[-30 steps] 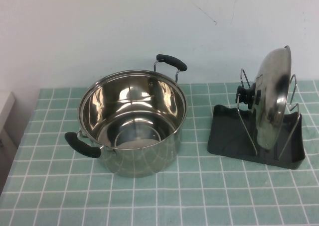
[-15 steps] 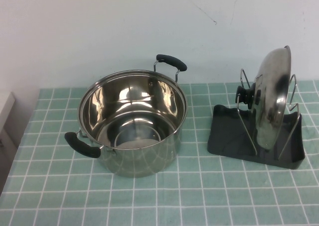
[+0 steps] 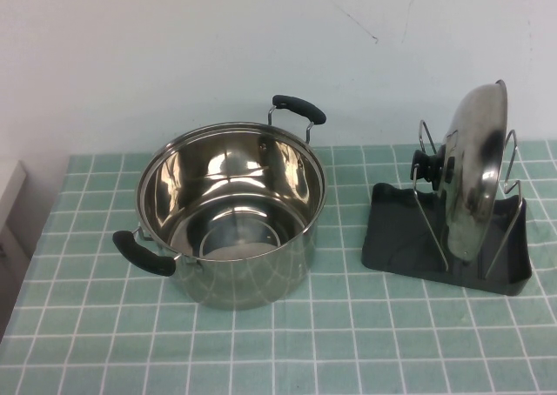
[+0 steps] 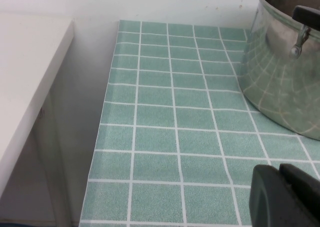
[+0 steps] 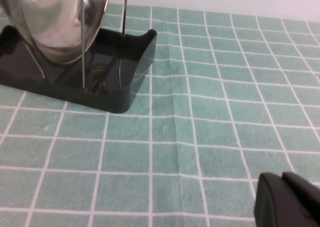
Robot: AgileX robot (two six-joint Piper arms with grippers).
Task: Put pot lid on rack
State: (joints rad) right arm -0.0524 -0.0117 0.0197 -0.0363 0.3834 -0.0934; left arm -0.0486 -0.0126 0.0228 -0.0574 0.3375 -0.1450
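The shiny steel pot lid [image 3: 474, 173] stands on edge in the rack [image 3: 396, 238], leaning between its two silver wire loops, its black knob [image 3: 426, 164] facing the pot. The lid [image 5: 55, 22] and the dark grey rack tray [image 5: 135, 67] also show in the right wrist view. My left gripper [image 4: 280, 174] is shut and empty, low over the cloth near the table's left edge, beside the pot. My right gripper [image 5: 284, 179] is shut and empty, low over the cloth, apart from the rack. Neither gripper shows in the high view.
An open steel pot [image 3: 231, 212] with two black handles stands at the table's middle-left; it also shows in the left wrist view [image 4: 285, 77]. A green tiled cloth [image 3: 348, 343] covers the table. A white cabinet [image 4: 25, 77] stands beyond the left edge.
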